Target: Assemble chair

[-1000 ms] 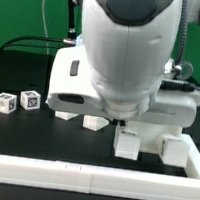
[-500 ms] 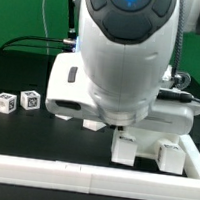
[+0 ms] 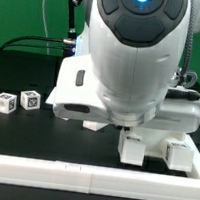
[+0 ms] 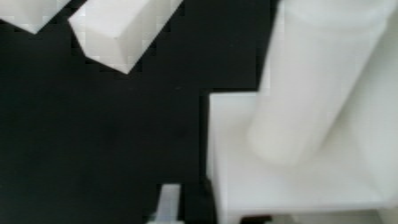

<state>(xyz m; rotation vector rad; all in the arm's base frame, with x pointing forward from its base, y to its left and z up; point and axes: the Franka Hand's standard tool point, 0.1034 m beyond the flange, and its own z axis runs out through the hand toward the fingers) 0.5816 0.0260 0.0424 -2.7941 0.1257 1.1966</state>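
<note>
Gripper closed, hidden behind arm (image 3: 133,61) in exterior view; load not discernible. Long rail (image 3: 40,168) noted along table (image 3: 24,130) front. Chair blocks (image 3: 133,145) seen beneath arm, just behind rail. Two tagged cubes (image 3: 5,102) noted well apart, exterior view's left.

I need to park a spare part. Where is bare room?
Bare black table on the exterior view's left, between the tagged cubes and the white rail. Crowded under the arm, around the chair pieces.

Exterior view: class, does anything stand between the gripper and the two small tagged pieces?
Yes, a white chair block does, under the left edge of the arm, whose body hides the gripper.
</note>
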